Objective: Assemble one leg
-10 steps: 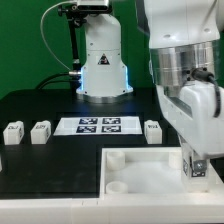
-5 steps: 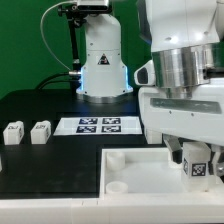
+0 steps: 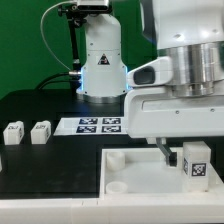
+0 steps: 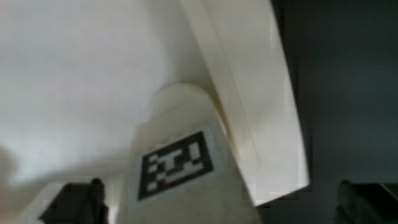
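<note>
My gripper hangs over the near right corner of the large white tray-like part in the exterior view. A white leg with a square marker tag stands upright there between my jaws. One dark finger shows apart from the leg's side. In the wrist view the leg sits between the two fingertips, which stand wide with a gap on one side, so the gripper looks open. Two more legs lie at the exterior view's left.
The marker board lies mid-table behind the tray part. The robot's base stands at the back. A round socket shows in the tray part's near left corner. My hand hides the table behind it.
My hand has turned about its vertical axis over the same corner, from edge-on to broadside. The leg's tag now faces the exterior camera. The leg beside the marker board is now hidden by my hand.
</note>
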You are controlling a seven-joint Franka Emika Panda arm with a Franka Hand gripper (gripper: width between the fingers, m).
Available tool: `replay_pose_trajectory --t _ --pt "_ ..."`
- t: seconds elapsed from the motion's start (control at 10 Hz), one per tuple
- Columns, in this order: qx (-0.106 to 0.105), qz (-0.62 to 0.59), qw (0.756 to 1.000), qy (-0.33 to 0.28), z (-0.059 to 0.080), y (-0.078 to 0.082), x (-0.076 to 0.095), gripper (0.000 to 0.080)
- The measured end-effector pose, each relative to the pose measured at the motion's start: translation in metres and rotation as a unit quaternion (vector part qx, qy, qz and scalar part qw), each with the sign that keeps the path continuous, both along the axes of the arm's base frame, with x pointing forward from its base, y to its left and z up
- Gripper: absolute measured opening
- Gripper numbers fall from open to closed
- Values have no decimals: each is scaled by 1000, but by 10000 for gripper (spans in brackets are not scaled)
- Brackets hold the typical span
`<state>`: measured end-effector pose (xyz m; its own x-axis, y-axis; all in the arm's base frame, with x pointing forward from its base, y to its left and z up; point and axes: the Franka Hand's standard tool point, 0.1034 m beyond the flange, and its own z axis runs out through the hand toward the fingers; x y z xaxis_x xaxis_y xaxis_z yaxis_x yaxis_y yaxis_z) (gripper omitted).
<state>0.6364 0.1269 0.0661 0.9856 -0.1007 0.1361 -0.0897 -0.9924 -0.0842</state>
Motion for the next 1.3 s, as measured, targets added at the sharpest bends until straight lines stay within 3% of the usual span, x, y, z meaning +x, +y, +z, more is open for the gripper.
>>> replay_pose_trajectory --t 0.2,0.3,0.4,0.5,0.6,0.8,1.0,1.1,1.2,1.3 --pt "-12 67 998 6 -7 -6 -4 649" --pt "-8 36 999 7 -6 -5 -4 536" --pt "-8 34 999 8 -6 -5 -4 536" --pt "-4 1 1000 10 -7 -6 -4 353" --pt "6 -66 998 15 -7 -7 -5 290" --pt "21 -177 984 23 -7 -6 -4 290" --pt "33 -409 911 41 -7 -6 0 290" --pt "43 -502 862 62 -7 -6 2 290" --pt "63 -597 795 92 -7 -7 3 290" --pt "74 -645 754 99 -8 -6 4 290"
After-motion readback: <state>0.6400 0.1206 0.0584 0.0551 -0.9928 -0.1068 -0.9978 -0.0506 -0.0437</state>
